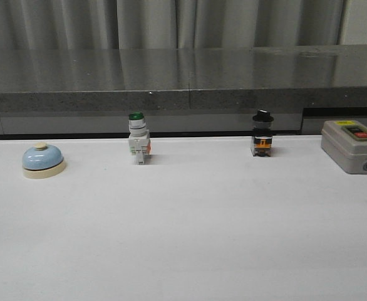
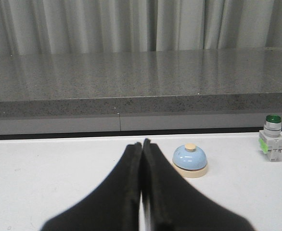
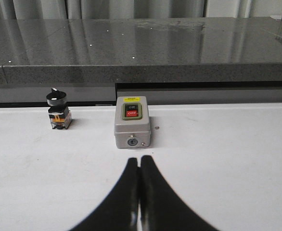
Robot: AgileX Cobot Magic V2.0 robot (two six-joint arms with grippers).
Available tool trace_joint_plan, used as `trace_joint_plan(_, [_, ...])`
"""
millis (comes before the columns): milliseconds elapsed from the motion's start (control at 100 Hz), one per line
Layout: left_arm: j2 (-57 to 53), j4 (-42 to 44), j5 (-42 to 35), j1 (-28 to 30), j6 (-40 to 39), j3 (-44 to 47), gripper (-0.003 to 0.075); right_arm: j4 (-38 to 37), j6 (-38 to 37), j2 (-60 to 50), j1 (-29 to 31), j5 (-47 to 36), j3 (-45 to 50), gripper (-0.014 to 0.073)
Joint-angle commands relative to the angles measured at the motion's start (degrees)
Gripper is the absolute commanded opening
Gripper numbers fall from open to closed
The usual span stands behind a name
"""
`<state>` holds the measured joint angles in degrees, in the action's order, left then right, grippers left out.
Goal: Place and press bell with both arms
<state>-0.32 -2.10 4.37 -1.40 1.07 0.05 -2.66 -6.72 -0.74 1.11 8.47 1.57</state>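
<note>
The bell point(image 1: 42, 160) is a small light-blue dome with a cream base and cream button. It stands upright on the white table at the far left. It also shows in the left wrist view point(image 2: 190, 160), just beyond and beside my left gripper point(image 2: 141, 143), which is shut and empty and does not touch it. My right gripper point(image 3: 139, 160) is shut and empty, a little short of the grey box. Neither arm shows in the front view.
A green-capped white push-button switch point(image 1: 138, 139) stands mid-left, also in the left wrist view point(image 2: 272, 136). A black-knobbed switch point(image 1: 262, 133) stands mid-right. A grey box with a red button point(image 1: 354, 146) sits at the right edge. A dark stone ledge point(image 1: 183, 81) runs behind the table.
</note>
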Motion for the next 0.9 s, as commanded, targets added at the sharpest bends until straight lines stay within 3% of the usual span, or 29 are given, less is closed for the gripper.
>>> trace_joint_plan(0, [-1.96,-0.03,-4.78,0.1,-0.25,1.26,-0.0019,-0.74,-0.05,-0.31,-0.05,-4.33,-0.03,-0.0068])
trace_joint_plan(640, [-1.96,-0.03,-5.87,0.1,-0.25,1.26,-0.0019,-0.74,-0.05,-0.31,-0.05,-4.33,-0.03,-0.0068])
trace_joint_plan(760, [-1.96,-7.29,-9.84,0.1,-1.07,0.18,-0.0019,-0.74,-0.05,-0.31,-0.05,-4.33,-0.03,-0.0068])
trace_joint_plan(890, [-0.92,-4.92,-5.75,0.1,-0.27,-4.16,-0.0019,-0.74,-0.05,-0.31,-0.05,-4.33,-0.03,-0.0068])
